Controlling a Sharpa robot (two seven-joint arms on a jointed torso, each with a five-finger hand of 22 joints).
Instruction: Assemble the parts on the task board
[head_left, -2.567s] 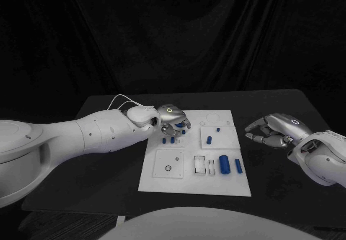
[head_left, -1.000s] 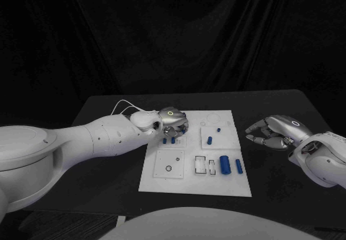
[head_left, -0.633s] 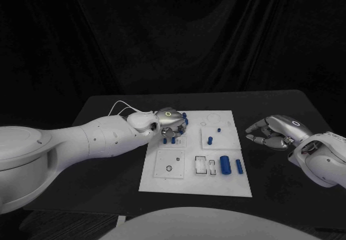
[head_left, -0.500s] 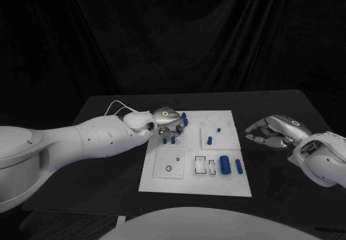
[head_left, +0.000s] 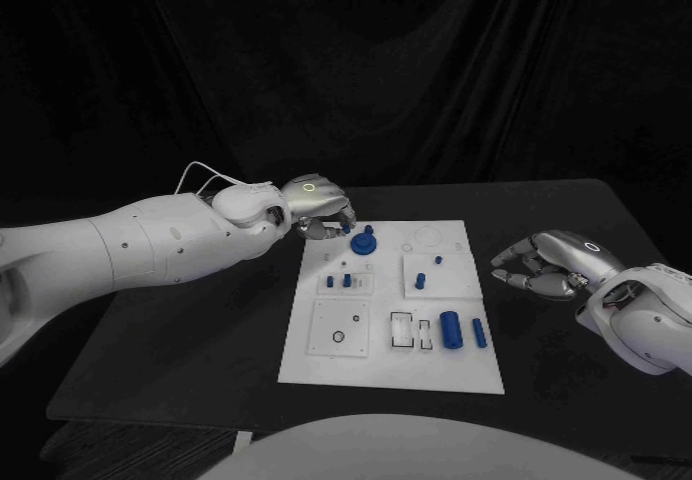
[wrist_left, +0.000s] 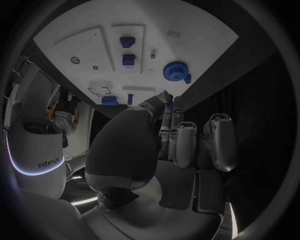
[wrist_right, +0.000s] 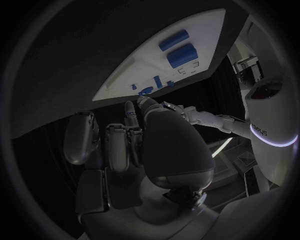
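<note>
Standing upright on the task board (head_left: 433, 300), round blue part (head_left: 362, 242); left hand pinching a small blue peg, right hand curled empty.

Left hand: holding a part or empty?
Holding a part: the left hand is over the task board, fingers pinching a small blue peg; the round blue part sits apart.

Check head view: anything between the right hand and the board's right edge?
No. In the head view only bare black table separates the right hand from the board's right edge; the hand sits off the board, touching nothing.
</note>
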